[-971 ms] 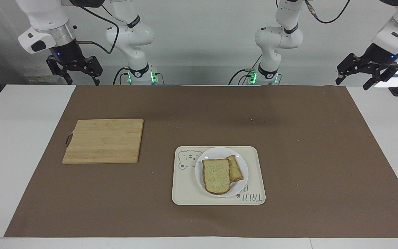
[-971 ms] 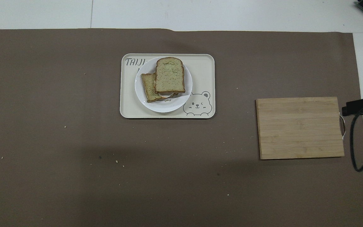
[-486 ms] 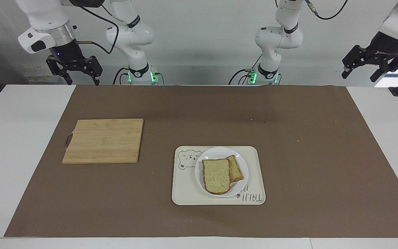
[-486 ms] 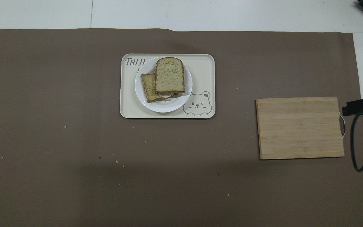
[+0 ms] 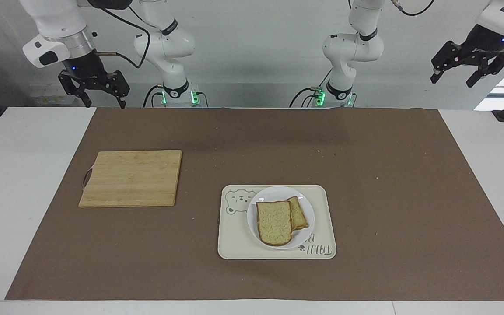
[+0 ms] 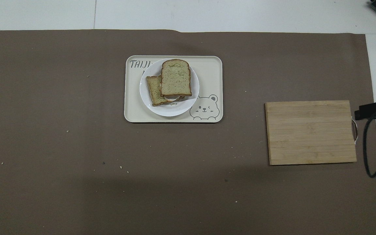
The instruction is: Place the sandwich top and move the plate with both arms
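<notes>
Pale speckled bread slice [image 5: 274, 222] sat atop sandwich on round white plate [image 5: 305, 207]; left end effector [image 5: 467, 72] rose, released; right end effector [image 5: 101, 96] waited, released; task looked finished.

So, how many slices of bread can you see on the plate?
2. The top slice lies across the plate; the lower slice sticks out beneath it, toward the left arm's end. More may be hidden underneath.

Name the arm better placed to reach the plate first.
Left, probably: the plate on the tray sits slightly toward the left arm's end. The left gripper and right gripper both hang open and empty.
</notes>
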Robot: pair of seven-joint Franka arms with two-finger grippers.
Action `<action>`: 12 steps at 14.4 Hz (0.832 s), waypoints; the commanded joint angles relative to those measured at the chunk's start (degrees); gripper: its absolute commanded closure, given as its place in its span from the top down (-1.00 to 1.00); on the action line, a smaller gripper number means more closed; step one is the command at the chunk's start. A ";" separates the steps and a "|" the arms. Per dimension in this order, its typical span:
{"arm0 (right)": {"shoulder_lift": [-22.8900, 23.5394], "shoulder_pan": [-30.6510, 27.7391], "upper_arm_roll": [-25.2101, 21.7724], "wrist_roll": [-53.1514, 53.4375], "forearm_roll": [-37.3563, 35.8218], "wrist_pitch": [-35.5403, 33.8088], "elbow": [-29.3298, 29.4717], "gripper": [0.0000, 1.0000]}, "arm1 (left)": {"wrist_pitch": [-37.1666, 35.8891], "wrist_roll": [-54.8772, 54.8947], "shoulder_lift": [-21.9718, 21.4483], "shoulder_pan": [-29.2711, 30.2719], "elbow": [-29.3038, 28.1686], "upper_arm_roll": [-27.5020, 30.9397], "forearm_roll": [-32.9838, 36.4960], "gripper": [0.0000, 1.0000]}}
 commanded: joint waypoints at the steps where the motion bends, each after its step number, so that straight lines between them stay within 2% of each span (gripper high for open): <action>1: -1.23 -0.45 0.07 -1.61 -0.58 -0.37 -1.22 1.00 | -0.55 -0.64 -1.70 5.88 -1.89 -6.61 1.35 1.00; 3: -1.23 -0.45 0.07 -1.61 -0.58 -0.37 -1.22 1.00 | -1.08 -0.55 -1.62 7.30 -1.98 -8.82 1.35 1.00; 7: -1.23 -0.53 -0.01 -1.61 -0.58 -0.37 -1.22 1.00 | -2.13 -0.55 -1.62 6.78 -2.06 -8.82 1.35 1.00; 12: -1.23 -0.53 -0.01 -1.61 -0.58 -0.37 -1.22 1.00 | -1.52 -1.87 -3.64 5.54 -5.32 -9.09 3.37 1.00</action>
